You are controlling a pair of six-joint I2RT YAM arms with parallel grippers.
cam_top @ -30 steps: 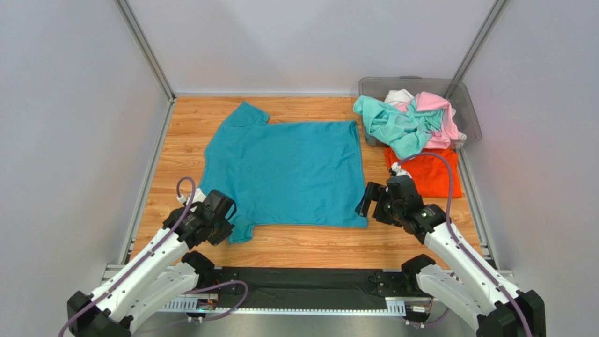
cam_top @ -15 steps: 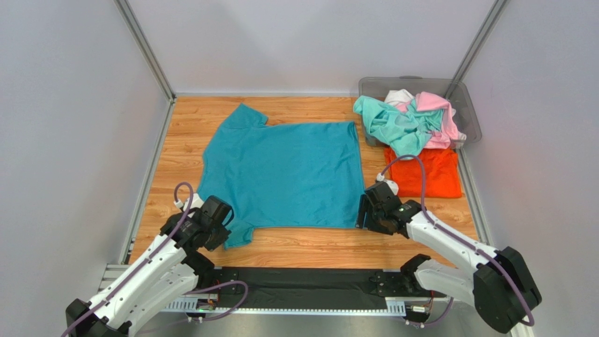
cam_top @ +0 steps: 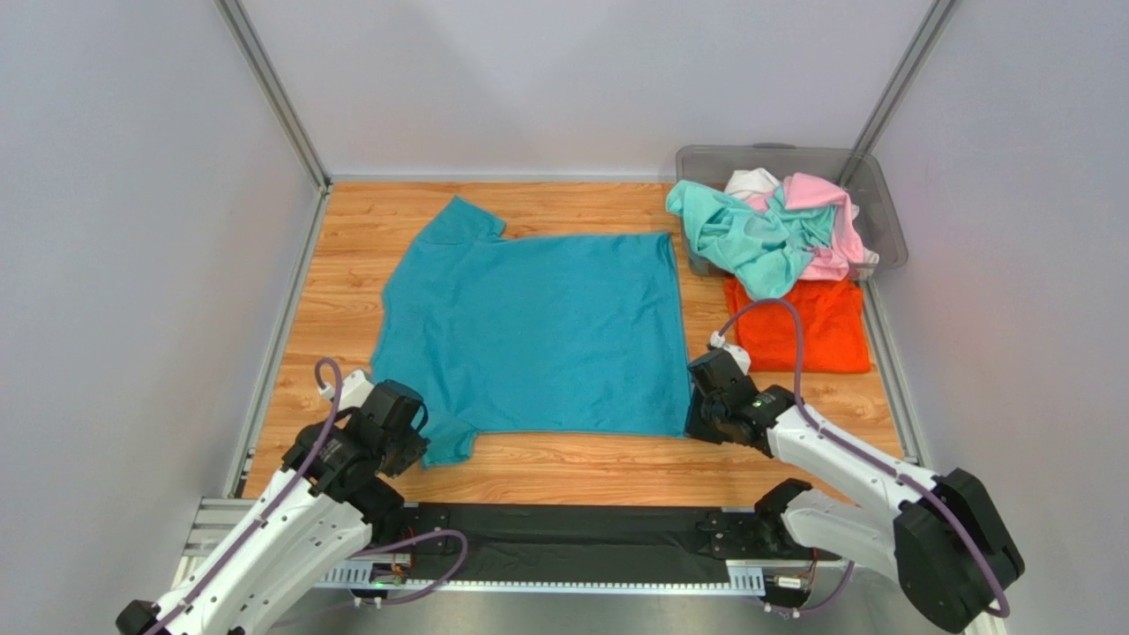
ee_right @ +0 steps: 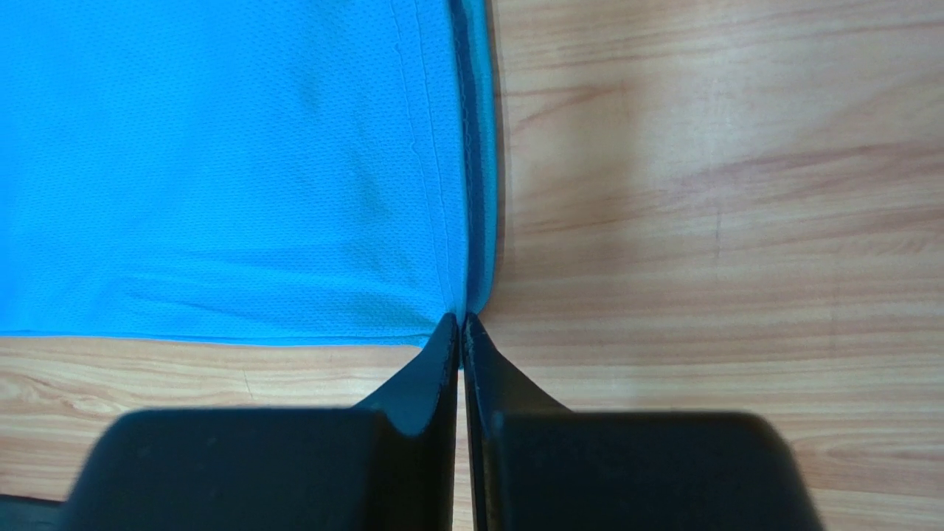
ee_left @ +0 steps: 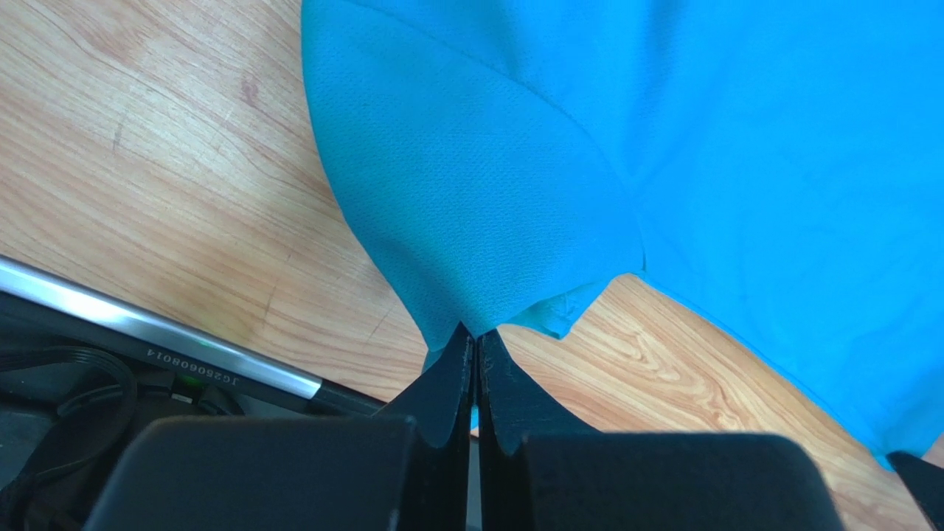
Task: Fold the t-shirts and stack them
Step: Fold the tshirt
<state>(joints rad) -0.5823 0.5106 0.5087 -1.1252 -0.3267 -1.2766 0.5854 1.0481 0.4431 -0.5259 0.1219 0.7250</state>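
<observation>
**Both grippers pinching the teal shirt's near edge**

The teal-blue t-shirt (cam_top: pixel 537 331) is lying flat on the table (cam_top: pixel 583 457), hem to the right. The left gripper (ee_left: pixel 476 345) is clamping the near sleeve tip, and the right gripper (ee_right: pixel 461 323) is clamping the near hem corner. The cloth looks light and limp, so corner holds should be serving well.

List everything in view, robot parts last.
teal-blue t-shirt: one, teal-blue, flat mid-table
orange t-shirt: one, orange, table, before bin
mint-green t-shirt: one, mint-green, draped over bin's near rim
pink t-shirt: one, pink, in bin
white t-shirt: one, white, in bin, rear
bin: one, grey translucent, far right corner
table: one, wooden, underneath
left gripper: one, black, shut on teal-blue t-shirt's sleeve
right gripper: one, black, shut on its hem corner
</observation>
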